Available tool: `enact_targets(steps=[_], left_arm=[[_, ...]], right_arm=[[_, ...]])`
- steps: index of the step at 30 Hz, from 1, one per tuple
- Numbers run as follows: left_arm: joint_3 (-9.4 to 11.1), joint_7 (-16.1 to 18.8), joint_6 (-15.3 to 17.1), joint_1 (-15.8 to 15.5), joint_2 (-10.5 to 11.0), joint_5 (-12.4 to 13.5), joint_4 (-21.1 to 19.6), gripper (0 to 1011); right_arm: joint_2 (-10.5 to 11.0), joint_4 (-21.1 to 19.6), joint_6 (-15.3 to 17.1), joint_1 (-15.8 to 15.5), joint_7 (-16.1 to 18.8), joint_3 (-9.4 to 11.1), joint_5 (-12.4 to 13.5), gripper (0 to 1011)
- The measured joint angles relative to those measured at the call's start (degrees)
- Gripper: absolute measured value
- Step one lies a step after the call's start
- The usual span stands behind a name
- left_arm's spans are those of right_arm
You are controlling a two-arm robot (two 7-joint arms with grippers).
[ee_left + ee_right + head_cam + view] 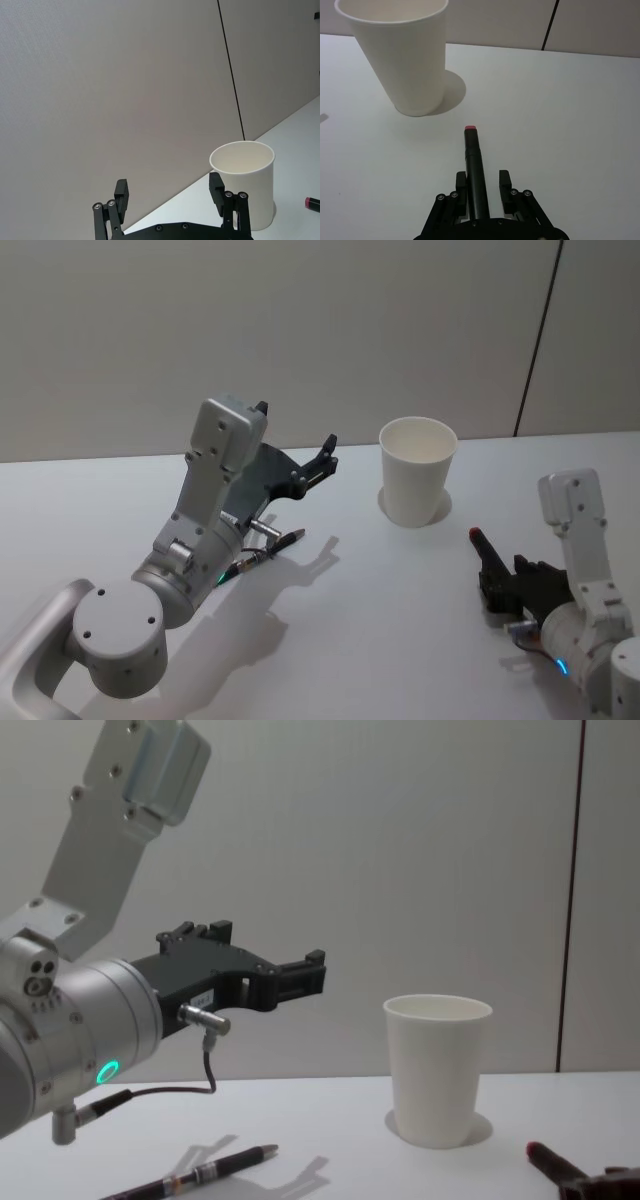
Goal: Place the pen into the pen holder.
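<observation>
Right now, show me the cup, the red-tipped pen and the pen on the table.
cup [415, 490], head view, side wall.
red-tipped pen [474, 165], right wrist view, barrel.
pen on the table [205, 1173], chest view, mid-barrel.

The red-tipped pen [472, 155] runs back into the right gripper [481, 181] that is closing on it, so its rear end is hidden. In the chest view the bottom edge cuts off most of that gripper. A second pen [268, 550] lies toward the table's [400, 630] left edge. Its rear half is hidden under the left arm [200, 530], and its markings are too small to read. In the left wrist view, the left gripper [169, 187] covers the pen holder's [250, 185] lower side.
</observation>
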Motion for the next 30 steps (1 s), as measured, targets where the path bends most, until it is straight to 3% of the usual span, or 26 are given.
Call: enact_targets(steps=[20,30], left_arm=[[0.0,0.0,0.0,0.0,0.0,0.0,0.0,1001],[0.0,0.0,0.0,0.0,0.0,0.0,0.0,1001]], right_arm=[[-0.4,0.0,-0.8,-0.2,0.9,0.3,-0.1,264],[-0.5,0.3,-3.4,-0.8,1.2,0.4,-0.6,200]])
